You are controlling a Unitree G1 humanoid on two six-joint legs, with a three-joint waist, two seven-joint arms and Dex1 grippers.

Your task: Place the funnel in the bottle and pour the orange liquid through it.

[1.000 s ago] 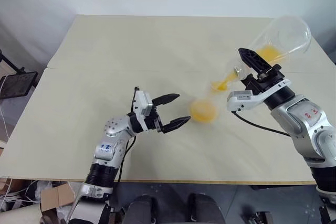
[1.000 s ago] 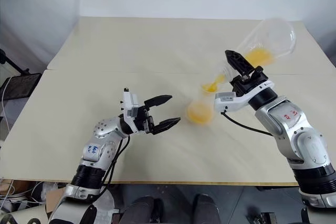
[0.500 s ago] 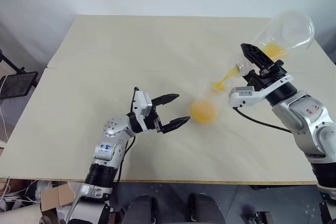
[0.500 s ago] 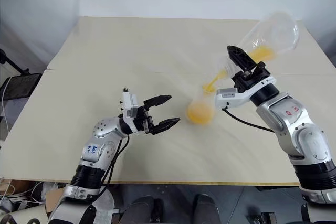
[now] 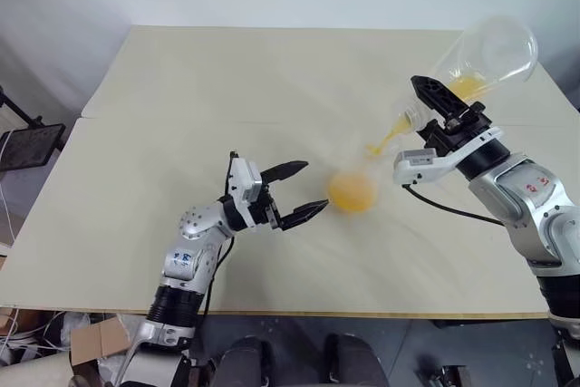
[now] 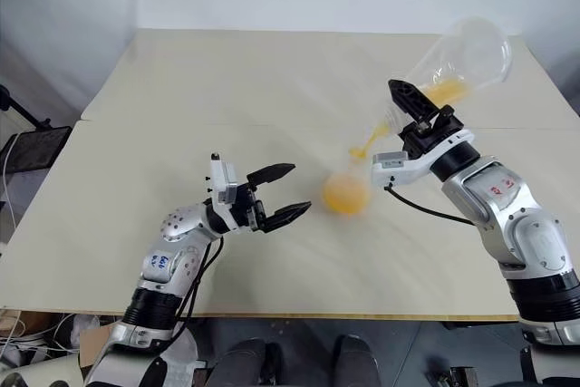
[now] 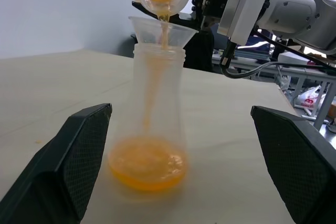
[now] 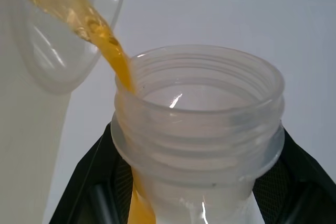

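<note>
The bottle (image 7: 153,124) stood mid-table (image 5: 181,88), well clear of every edge, with bare tabletop all round. My left pincer (image 5: 299,192) hung spread apart just beside it. My right pincer (image 5: 441,108) was clamped on the tilted flask (image 5: 485,56), orange liquid (image 7: 148,163) streaming through the funnel (image 7: 163,29) and pooling in the bottle's base.

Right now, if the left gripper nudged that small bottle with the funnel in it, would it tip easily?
Probably not easily: the bottle flares to a wide base with orange liquid pooled low. Still, it looks like light plastic and is only part full, so a push might slide it. The funnel sits loosely in the neck and could topple first.
</note>
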